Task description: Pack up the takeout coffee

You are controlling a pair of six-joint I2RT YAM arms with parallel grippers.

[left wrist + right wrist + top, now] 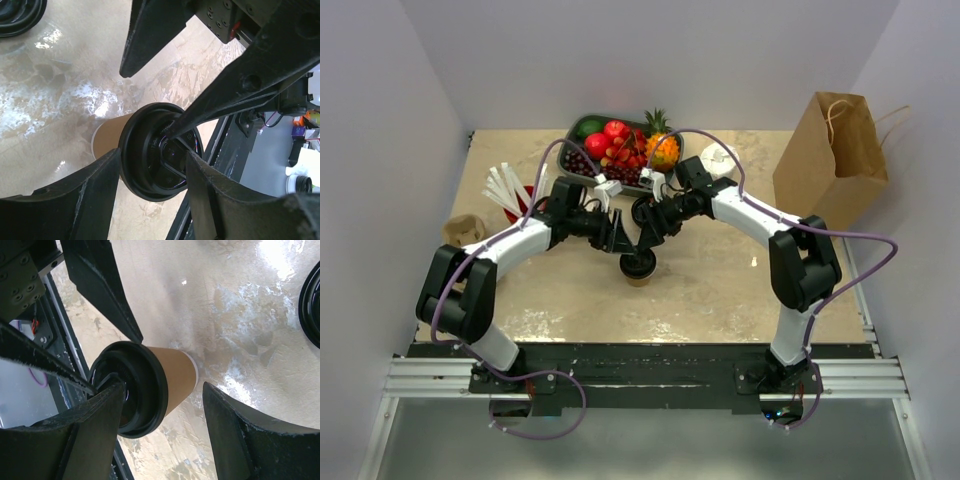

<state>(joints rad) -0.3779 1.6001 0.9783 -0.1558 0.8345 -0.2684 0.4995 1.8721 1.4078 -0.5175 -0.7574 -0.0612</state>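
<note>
**Both grippers open over the lidded coffee**

Far left stand a brown cup carrier and a red cup holding straws. The left gripper hangs with fingers spread either side of the black lid. The takeout coffee stands upright mid-table, nearer than the fruit tray. The right gripper is spread too, one finger on the lid top and the other clear of the cup. A paper bag stands far right.

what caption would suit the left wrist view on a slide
Left hand and right hand poised open over the black-lidded takeout coffee upright on the table
</note>
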